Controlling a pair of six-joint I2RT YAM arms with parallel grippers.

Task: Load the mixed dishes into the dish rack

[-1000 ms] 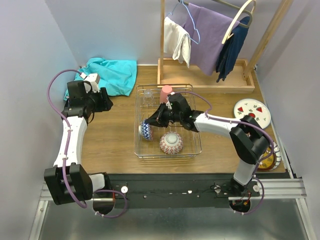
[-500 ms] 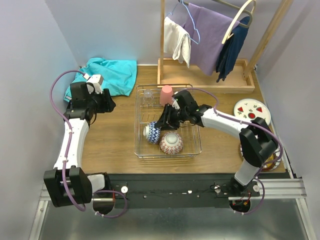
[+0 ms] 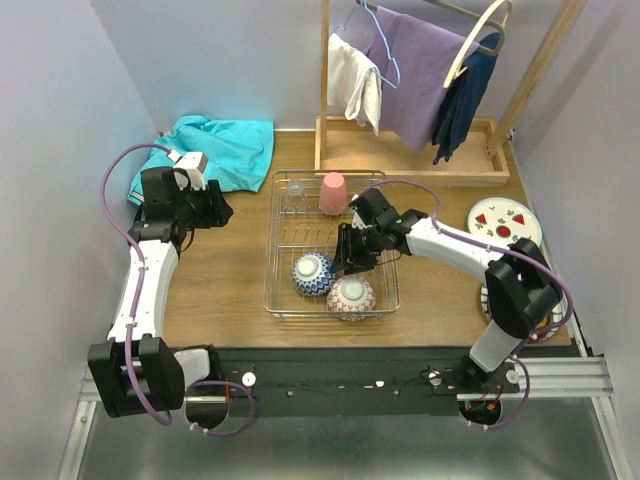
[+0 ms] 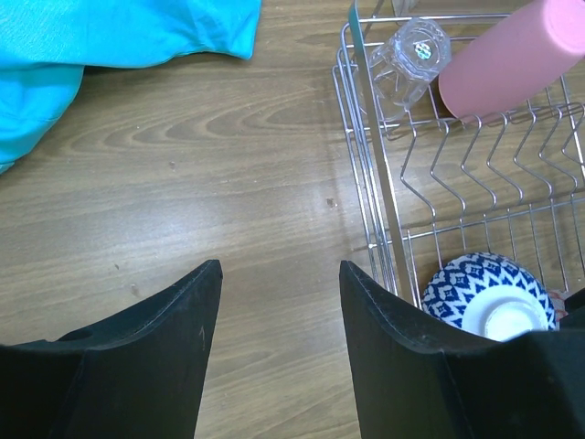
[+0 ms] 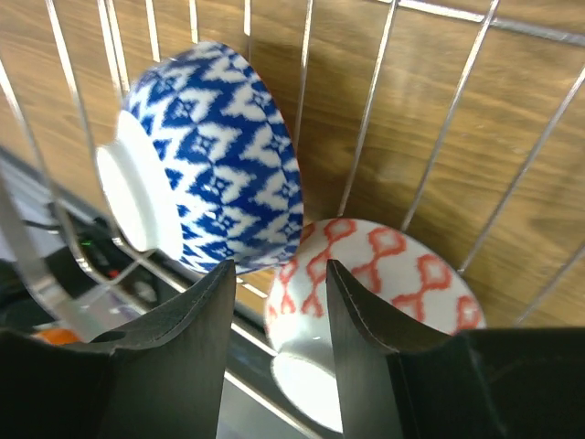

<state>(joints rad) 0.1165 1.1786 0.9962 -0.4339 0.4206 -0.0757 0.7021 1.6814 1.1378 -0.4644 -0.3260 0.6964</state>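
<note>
The silver wire dish rack (image 3: 283,300) sits mid-table. In it a pink cup (image 3: 333,192) and a small clear glass (image 3: 295,197) stand upside down at the back. The blue-patterned bowl (image 3: 313,273) and pink-patterned bowl (image 3: 352,297) lie upside down at the front, touching. My right gripper (image 3: 345,258) is open and empty just above the two bowls; its wrist view shows the blue bowl (image 5: 215,155) and pink bowl (image 5: 384,274) below the gripper (image 5: 279,270). My left gripper (image 3: 215,208) is open and empty over bare wood left of the rack (image 4: 370,165). The white fruit-motif plate (image 3: 505,222) lies at the right.
A teal cloth (image 3: 225,148) lies at the back left. A wooden clothes rack (image 3: 410,150) with hanging garments stands behind the dish rack. The striped-rim plates (image 3: 547,322) at the right edge are mostly hidden by my right arm's elbow.
My right gripper carried the blue-patterned bowl down and forward, set it beside the pink-patterned bowl and let go. The rack shifted slightly left and the pink bowl slightly right and forward. The left arm barely moved.
</note>
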